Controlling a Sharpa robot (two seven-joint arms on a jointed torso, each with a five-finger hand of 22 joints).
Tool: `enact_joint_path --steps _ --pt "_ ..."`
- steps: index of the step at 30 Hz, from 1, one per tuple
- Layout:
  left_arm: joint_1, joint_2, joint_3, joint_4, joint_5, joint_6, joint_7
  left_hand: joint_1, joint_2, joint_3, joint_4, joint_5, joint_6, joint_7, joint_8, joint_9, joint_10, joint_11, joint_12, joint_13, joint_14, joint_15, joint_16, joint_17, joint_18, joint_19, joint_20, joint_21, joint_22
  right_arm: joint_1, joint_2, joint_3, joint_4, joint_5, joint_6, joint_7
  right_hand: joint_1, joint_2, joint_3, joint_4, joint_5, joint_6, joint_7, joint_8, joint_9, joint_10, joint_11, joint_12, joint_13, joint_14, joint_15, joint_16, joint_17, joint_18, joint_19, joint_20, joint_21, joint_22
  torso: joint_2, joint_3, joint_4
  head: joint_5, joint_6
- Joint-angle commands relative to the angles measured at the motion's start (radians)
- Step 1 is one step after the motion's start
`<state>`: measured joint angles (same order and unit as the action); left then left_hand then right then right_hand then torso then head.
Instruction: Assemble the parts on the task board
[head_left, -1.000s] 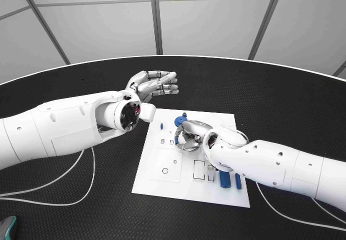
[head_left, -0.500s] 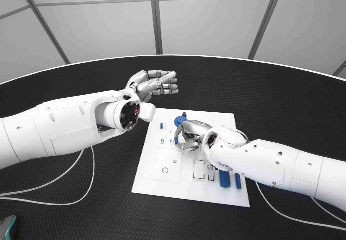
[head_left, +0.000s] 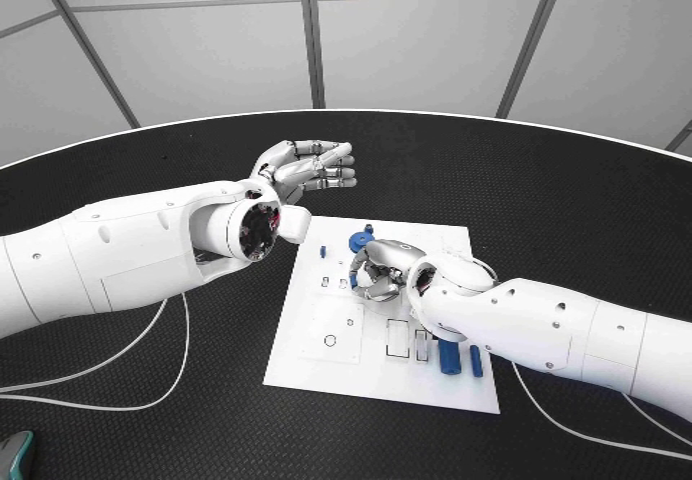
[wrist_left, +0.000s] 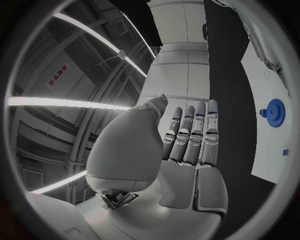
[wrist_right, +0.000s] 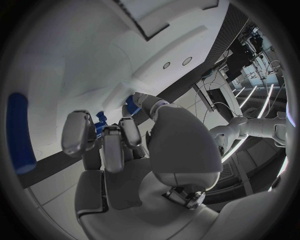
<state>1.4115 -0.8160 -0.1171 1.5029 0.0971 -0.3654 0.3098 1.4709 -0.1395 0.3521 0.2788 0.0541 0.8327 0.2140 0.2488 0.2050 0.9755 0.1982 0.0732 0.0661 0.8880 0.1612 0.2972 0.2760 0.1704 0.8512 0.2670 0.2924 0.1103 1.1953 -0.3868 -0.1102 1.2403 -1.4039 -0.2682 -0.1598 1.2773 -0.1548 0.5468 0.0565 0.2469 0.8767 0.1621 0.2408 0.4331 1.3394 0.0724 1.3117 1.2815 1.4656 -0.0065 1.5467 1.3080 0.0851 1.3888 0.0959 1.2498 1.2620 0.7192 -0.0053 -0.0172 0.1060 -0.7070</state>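
The robot's right hand (head_left: 378, 273), silver and many-fingered, is lowered over the middle of the white rectangular task board (head_left: 440, 392) with its fingers curled downward; in the right wrist view the same right hand (wrist_right: 119, 145) pinches a small blue plastic part (wrist_right: 100, 123) between its fingertips, clear of the board's white surface. A second blue piece (wrist_right: 132, 105) shows just past the thumb, though its shape cannot be made out. Beside the right hand, toward the board's far edge, a round blue toothed gear (head_left: 362, 238) sits on the board, and a short blue peg (head_left: 323, 251) stands just next to the gear. On the near side of the hand, partly under the white right forearm (head_left: 548, 325), two long blue bars (head_left: 450, 358) lie side by side on the board next to a row of narrow rectangular slots (head_left: 400, 335). Small round and oblong cut-outs (head_left: 330, 341) mark the board's side facing the left arm. The left hand (head_left: 307, 167) is raised above the round black table (head_left: 577, 200), close by the board's far left corner, holding nothing; its fingers are together and bent loosely inward, and in the left wrist view they rise straight side by side from the palm of the left hand (wrist_left: 187, 155), with the gear (wrist_left: 273, 112) and the board's edge (wrist_left: 265, 165) off to one side. Thin white cables (head_left: 144, 345) trail across the table beside the board, below the left arm.
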Motion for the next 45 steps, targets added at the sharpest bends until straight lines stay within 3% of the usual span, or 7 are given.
enact_joint_path --steps 1,24,29,31,32,38,45 --pt "0.0 0.0 0.0 0.0 0.0 0.002 -0.001 0.0 -0.011 -0.005 0.003 -0.004 -0.005 0.037 -0.007 -0.001 0.0 0.002 -0.005 0.0 -0.01 0.0 -0.003 0.001 0.012 0.0 0.007 0.0 -0.001 0.0 -0.001 0.0 -0.001 0.0 -0.002 0.003 -0.01 -0.005 -0.002 -0.003 -0.006 -0.014 0.005 -0.011 -0.005 -0.007 0.005 -0.008 -0.006 0.092 0.008 0.002 0.208 -0.001 -0.003 0.005 -0.007 -0.003 0.0 -0.0004 -0.0006 0.001 -0.001" --pt "0.0 0.001 0.0 -0.001 0.0 0.006 -0.003 -0.001 -0.011 -0.006 0.003 -0.004 -0.006 0.037 -0.007 -0.002 -0.001 0.003 -0.006 0.0 -0.01 0.0 -0.004 0.002 0.012 0.0 0.007 0.0 -0.002 0.0 0.0 0.0 -0.001 0.0 -0.009 0.019 -0.033 -0.033 -0.017 0.0 -0.02 -0.047 0.016 -0.039 -0.019 -0.027 0.017 -0.022 -0.024 0.092 0.019 0.001 0.206 0.001 -0.008 0.016 -0.018 -0.008 0.0 0.0003 -0.0004 0.0 -0.002" --pt "0.0 0.0 0.0 -0.003 0.0 0.009 -0.006 -0.002 -0.011 -0.007 0.003 -0.004 -0.008 0.038 -0.008 -0.002 -0.002 0.004 -0.006 -0.001 -0.011 0.0 -0.005 0.002 0.012 0.0 0.007 0.0 -0.002 0.0 -0.01 0.0 0.019 0.0 -0.077 0.045 -0.035 -0.049 -0.032 -0.002 -0.047 -0.114 0.026 -0.085 -0.038 -0.045 0.026 -0.033 -0.037 0.091 0.026 0.001 0.205 0.002 -0.011 0.023 -0.025 -0.01 -0.001 0.0008 -0.0005 -0.002 -0.001" --pt "0.0 -0.001 0.0 -0.006 0.0 0.014 -0.016 -0.002 -0.011 -0.007 0.003 -0.004 -0.008 0.038 -0.008 -0.002 -0.002 0.004 -0.006 -0.001 -0.011 0.0 -0.005 0.002 0.012 0.0 0.007 0.0 -0.002 0.0 -0.02 0.0 0.035 0.0 -0.112 0.065 -0.04 -0.056 -0.055 0.004 -0.056 -0.236 0.026 -0.134 -0.088 -0.05 0.028 -0.032 -0.039 0.092 0.028 0.002 0.208 0.002 -0.01 0.027 -0.026 -0.009 -0.002 0.0016 -0.0016 -0.001 0.0" --pt "0.0 -0.001 0.0 -0.008 -0.001 0.017 -0.021 -0.002 -0.011 -0.008 0.004 -0.004 -0.008 0.037 -0.009 -0.002 -0.003 0.003 -0.006 0.0 -0.004 -0.001 -0.002 0.004 0.013 0.003 0.006 0.001 -0.002 0.0 -0.025 0.0 0.044 0.0 -0.126 0.074 -0.041 -0.057 -0.057 0.005 -0.056 -0.239 0.026 -0.136 -0.09 -0.051 0.028 -0.033 -0.039 0.092 0.029 0.002 0.209 0.002 -0.01 0.027 -0.026 -0.008 -0.003 0.0021 -0.0024 -0.001 0.002" --pt "0.0 -0.002 0.0 -0.028 -0.083 0.057 -0.081 -0.026 -0.009 -0.025 0.008 -0.003 0.019 0.019 0.004 0.002 0.04 -0.019 0.007 0.004 0.109 -0.033 0.042 0.034 0.015 0.085 -0.028 0.052 0.015 0.0 -0.078 0.0 0.118 0.005 -0.191 0.14 -0.047 -0.06 -0.099 0.019 -0.077 -0.256 0.027 -0.146 -0.101 -0.057 0.03 -0.035 -0.044 0.092 0.031 0.002 0.208 0.003 -0.013 0.029 -0.034 -0.013 -0.01 0.0038 -0.0027 -0.007 0.008" --pt "0.0 -0.007 0.0 -0.061 -0.282 0.118 -0.189 -0.06 -0.001 -0.022 0.01 -0.003 0.121 -0.03 0.041 0.019 0.198 -0.08 0.042 0.016 0.346 -0.109 0.167 0.125 0.015 0.24 -0.108 0.165 0.064 0.001 -0.202 0.001 0.241 0.103 -0.241 0.241 -0.019 -0.04 -0.108 0.02 -0.064 -0.113 0.013 -0.098 -0.052 -0.092 0.016 -0.069 -0.085 0.074 0.019 -0.027 0.146 0.021 -0.056 0.021 -0.114 -0.077 -0.029 0.0061 -0.0129 -0.007 0.016"
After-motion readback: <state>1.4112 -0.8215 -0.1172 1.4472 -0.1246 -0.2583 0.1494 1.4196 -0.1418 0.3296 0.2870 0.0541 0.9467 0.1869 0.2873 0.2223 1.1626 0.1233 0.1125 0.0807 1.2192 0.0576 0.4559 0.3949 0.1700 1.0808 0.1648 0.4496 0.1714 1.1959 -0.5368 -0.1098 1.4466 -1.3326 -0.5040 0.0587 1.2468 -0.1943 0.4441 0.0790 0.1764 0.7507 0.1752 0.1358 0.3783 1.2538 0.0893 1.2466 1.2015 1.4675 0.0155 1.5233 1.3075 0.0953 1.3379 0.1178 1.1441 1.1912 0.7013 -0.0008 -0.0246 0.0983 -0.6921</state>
